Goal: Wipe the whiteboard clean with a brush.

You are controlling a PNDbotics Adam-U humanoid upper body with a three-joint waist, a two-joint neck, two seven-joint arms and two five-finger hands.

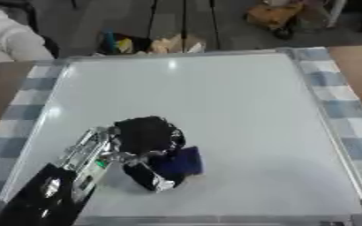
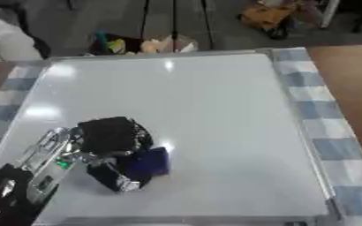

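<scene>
1. Fingers of your left hand (image 1: 141,141) curl round the dark blue brush (image 1: 180,161) in the board's near half, so it can't slip.
2. Brush sits flat on the whiteboard (image 1: 238,114), so it can rub.
3. Farther off, the board looks white all over; I can't see marks.
4. Checked cloth (image 1: 340,108) lies under it.

no text, label, brand, number or sign can be read anywhere in either view.

left robot hand (image 1: 144,140) clasping dark blue brush (image 1: 182,162), on whiteboard (image 1: 238,110)
</scene>
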